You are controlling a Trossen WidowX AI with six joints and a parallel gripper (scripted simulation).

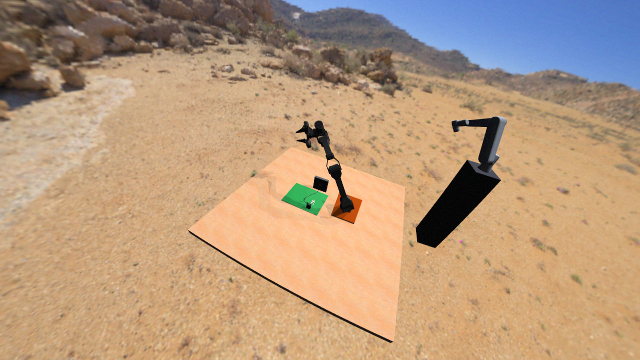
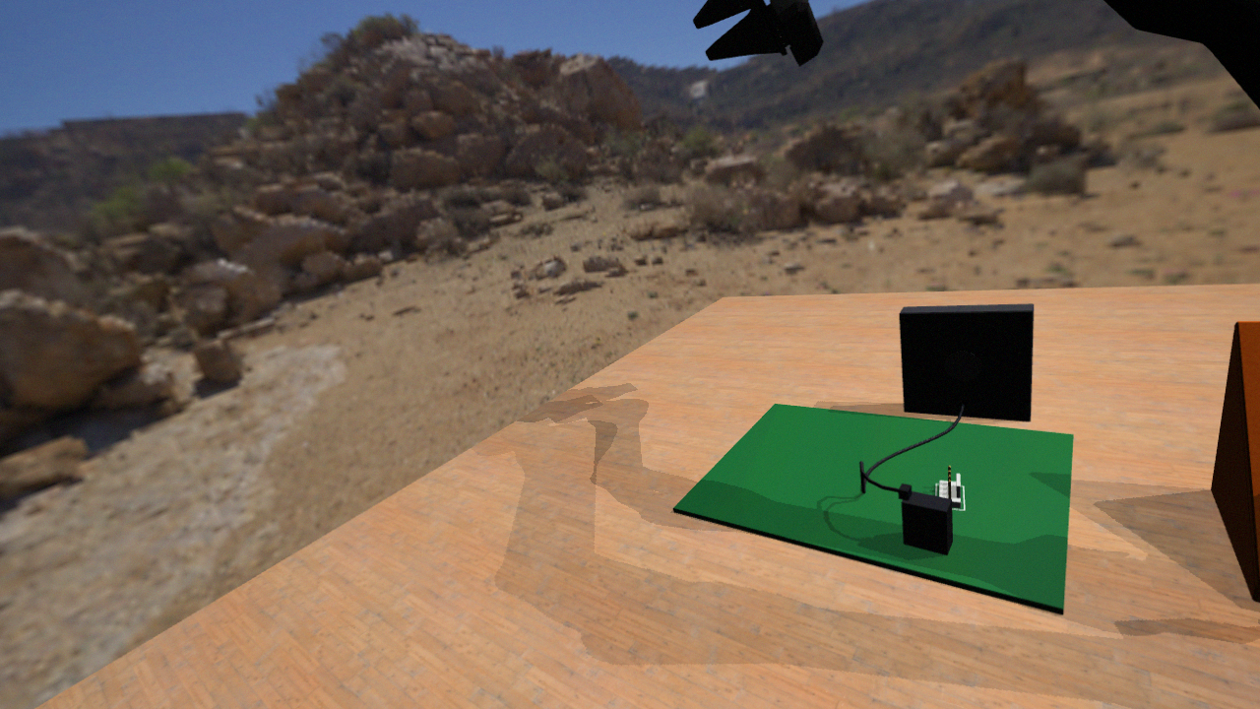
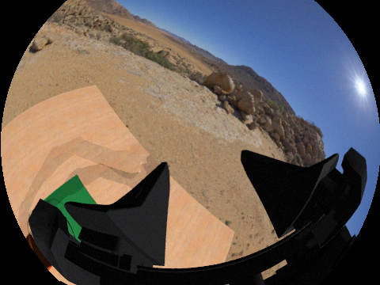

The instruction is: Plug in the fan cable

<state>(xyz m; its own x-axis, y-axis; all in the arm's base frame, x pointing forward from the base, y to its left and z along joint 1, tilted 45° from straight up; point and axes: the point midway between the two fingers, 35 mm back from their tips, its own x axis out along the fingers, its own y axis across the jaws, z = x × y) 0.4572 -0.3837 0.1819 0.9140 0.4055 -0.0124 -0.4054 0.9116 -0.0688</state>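
Note:
The green board [image 1: 293, 193] [image 2: 775, 458] [image 3: 75, 186] lies on the table. The black fan [image 1: 320, 184] [image 2: 966, 361] stands upright behind it. Its thin cable [image 2: 882, 485] curves to a small black end piece [image 2: 906, 490] at the top corner of a black block [image 1: 308, 205] [image 2: 924, 523]. The white header [image 1: 312, 202] [image 2: 948, 490] is just behind that block in the exterior view, with a thin striped upright piece at it. Whether the plug is seated is not clear. My gripper [image 1: 297, 135] [image 2: 702, 39] [image 3: 206, 161] is open and empty, high above the board and touching nothing.
A thin black post [image 2: 862, 477] stands on the board beside the cable. The orange base plate [image 1: 356, 207] [image 2: 1237, 467] under my arm lies right of the board. Another arm [image 1: 491, 139] stands on a black pedestal [image 1: 456, 205] off the table [image 1: 304, 259] [image 2: 396, 599].

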